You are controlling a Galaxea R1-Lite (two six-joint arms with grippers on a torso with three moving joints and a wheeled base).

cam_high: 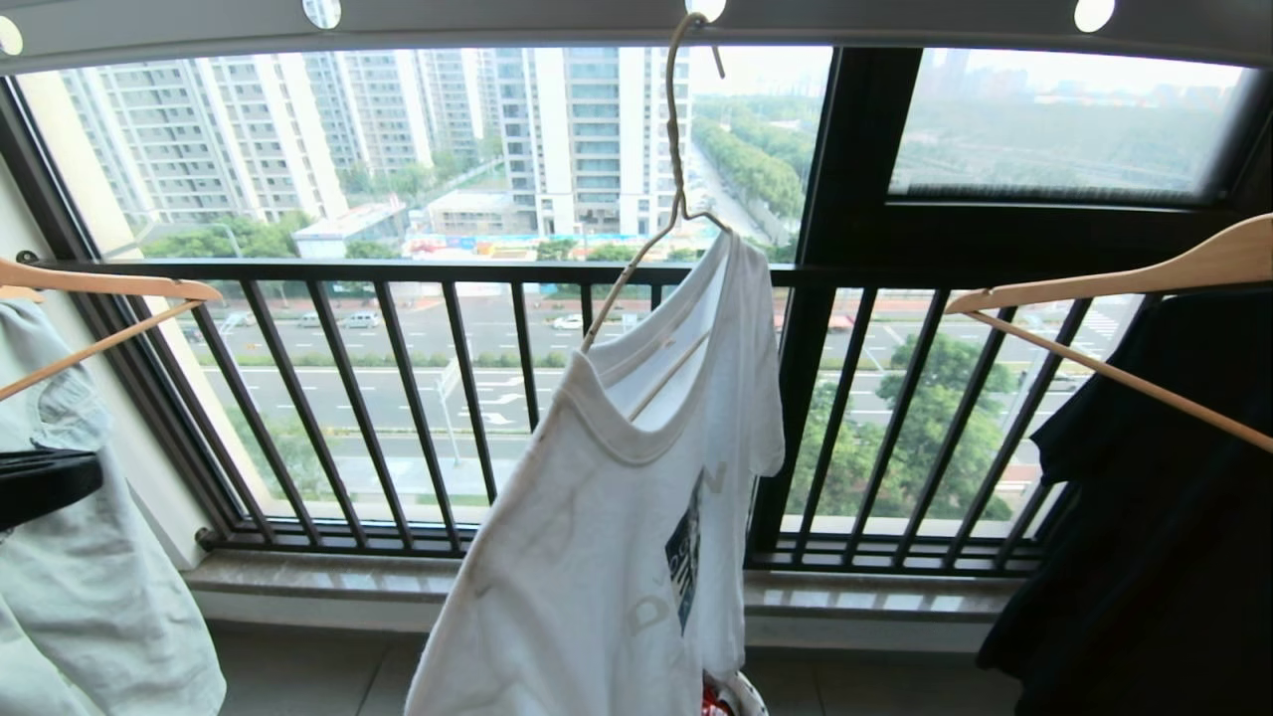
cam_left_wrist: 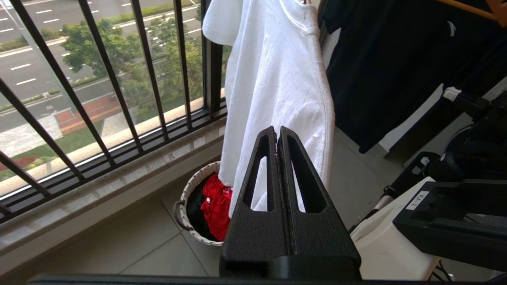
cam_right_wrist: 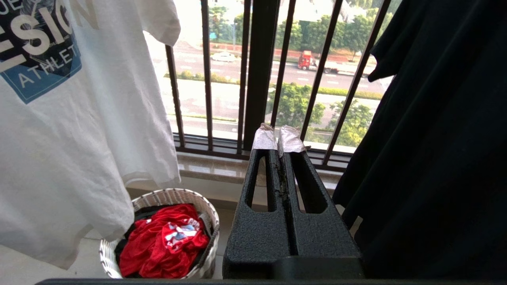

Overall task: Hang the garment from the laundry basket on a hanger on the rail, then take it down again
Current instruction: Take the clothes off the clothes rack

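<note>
We saw the white T-shirt [cam_high: 607, 517] hanging in the centre of the head view on the thin cream wire hanger [cam_high: 668, 214], whose long hook reached up to the grey rail [cam_high: 557, 20] along the top edge. The shirt sat crooked, its collar slumped to the lower left. Below it, at the bottom edge, the white woven laundry basket [cam_left_wrist: 190, 186] stood on the floor tiles with red cloth [cam_right_wrist: 162, 237] inside. Our left gripper [cam_left_wrist: 277, 130] had its jaws pressed together, empty, in front of the shirt's hem. Our right gripper [cam_right_wrist: 277, 138] was likewise closed on nothing, beside a black garment [cam_high: 1154, 497] at the right.
</note>
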